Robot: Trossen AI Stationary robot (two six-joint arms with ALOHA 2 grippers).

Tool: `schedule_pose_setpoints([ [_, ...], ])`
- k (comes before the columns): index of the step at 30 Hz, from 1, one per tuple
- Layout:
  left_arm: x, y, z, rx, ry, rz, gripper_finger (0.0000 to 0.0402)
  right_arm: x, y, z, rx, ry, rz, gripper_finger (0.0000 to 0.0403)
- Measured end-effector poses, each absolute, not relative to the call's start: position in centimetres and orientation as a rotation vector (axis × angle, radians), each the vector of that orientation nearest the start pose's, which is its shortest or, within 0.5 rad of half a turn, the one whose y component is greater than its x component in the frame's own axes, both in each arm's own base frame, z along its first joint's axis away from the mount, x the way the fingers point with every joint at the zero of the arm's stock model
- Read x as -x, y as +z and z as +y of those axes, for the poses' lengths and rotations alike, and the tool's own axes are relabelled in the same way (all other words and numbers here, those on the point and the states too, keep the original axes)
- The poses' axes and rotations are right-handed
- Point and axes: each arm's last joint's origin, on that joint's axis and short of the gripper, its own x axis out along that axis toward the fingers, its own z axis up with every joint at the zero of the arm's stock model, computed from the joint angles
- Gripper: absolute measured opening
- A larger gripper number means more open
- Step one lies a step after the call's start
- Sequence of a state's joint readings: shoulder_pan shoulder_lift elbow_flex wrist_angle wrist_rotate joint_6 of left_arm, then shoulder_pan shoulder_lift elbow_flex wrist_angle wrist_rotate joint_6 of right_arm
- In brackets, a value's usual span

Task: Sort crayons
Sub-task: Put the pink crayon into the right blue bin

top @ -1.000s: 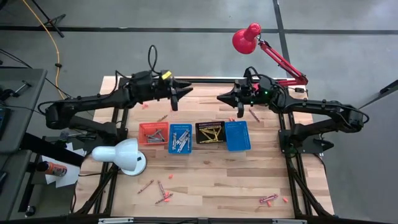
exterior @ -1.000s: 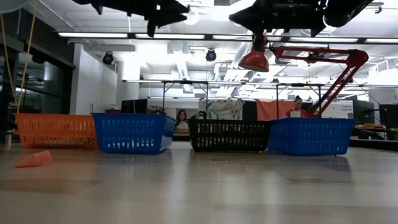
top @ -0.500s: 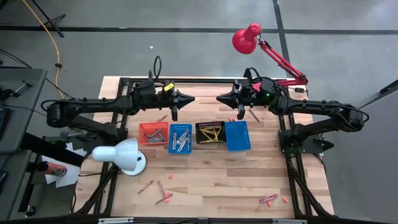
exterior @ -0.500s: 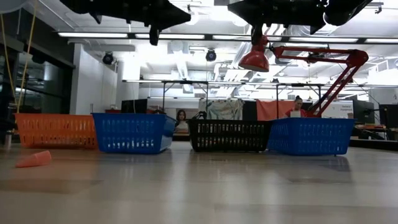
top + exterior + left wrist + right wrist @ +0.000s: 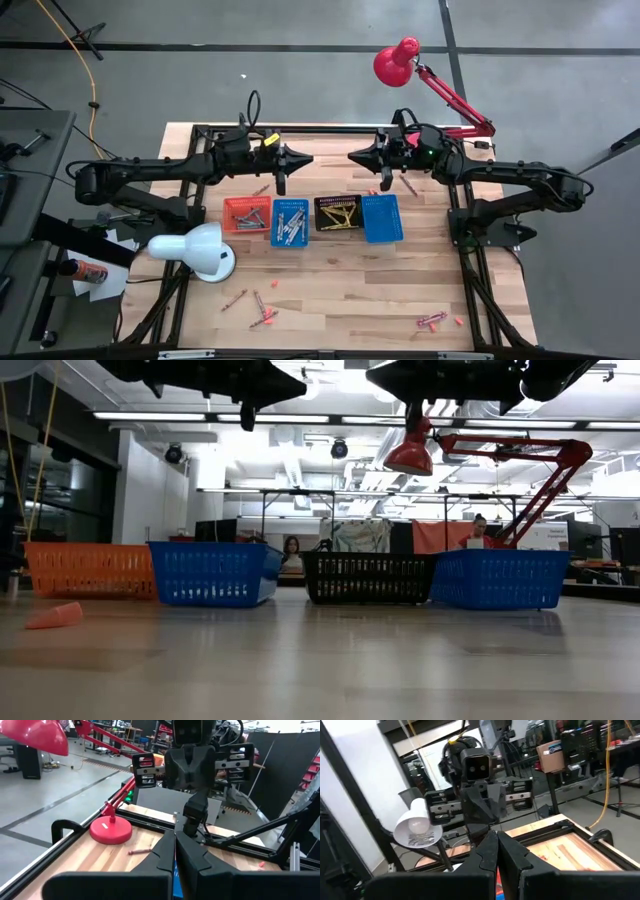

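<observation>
Loose crayons (image 5: pixel 263 312), near-edge lot: several thin sticks, pink and red among them, lying on the tabletop (image 5: pixel 330 280) toward its near left corner; a second small cluster, loose crayons near the right corner (image 5: pixel 432 320), beside the near right edge. White desk lamp (image 5: pixel 195 250), standing at the left edge of the tabletop, shade turned toward the near side. Basket row, across the middle of the tabletop, left to right: orange basket (image 5: pixel 245 214) with a few crayons inside; blue basket (image 5: pixel 290 222) holding grey and mixed sticks; black basket (image 5: pixel 339 212) holding yellow sticks; second blue basket (image 5: pixel 382 218), contents not discernible. In the low view the four baskets stand side by side, with a small orange scrap (image 5: pixel 55 616) lying on the wood in front of the orange one. Left end effector (image 5: pixel 281 184), raised above the tabletop behind the orange and blue baskets, fingers pressed together, nothing between them. Right end effector (image 5: pixel 385 182), raised opposite it behind the black and second blue baskets, fingers likewise pressed together and empty; the two wrists face each other. Single crayon (image 5: pixel 408 186), lying on the wood just beside the right end effector toward the far right corner. Red desk lamp (image 5: pixel 396 62), base at the far right corner, its head reaching out beyond the far edge.
</observation>
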State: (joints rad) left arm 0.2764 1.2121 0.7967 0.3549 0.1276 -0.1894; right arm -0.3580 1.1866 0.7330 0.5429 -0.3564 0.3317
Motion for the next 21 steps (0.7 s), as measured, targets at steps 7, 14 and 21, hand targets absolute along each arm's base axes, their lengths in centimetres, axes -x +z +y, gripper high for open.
schedule_pose_setpoints([
  [7,-26.3,30.1,7.1,0.219,0.154,0.044,0.0001,-24.8,28.3,-8.5,-0.446,-0.120,0.096,0.0000],
  [14,-26.3,30.1,7.1,0.219,0.154,0.044,0.0001,-22.6,23.3,-8.5,-0.561,-0.495,0.601,0.0001],
  [21,-26.3,30.0,7.1,0.222,0.156,0.056,0.0003,-18.8,20.2,-9.6,-0.705,-0.783,0.909,0.0042],
])
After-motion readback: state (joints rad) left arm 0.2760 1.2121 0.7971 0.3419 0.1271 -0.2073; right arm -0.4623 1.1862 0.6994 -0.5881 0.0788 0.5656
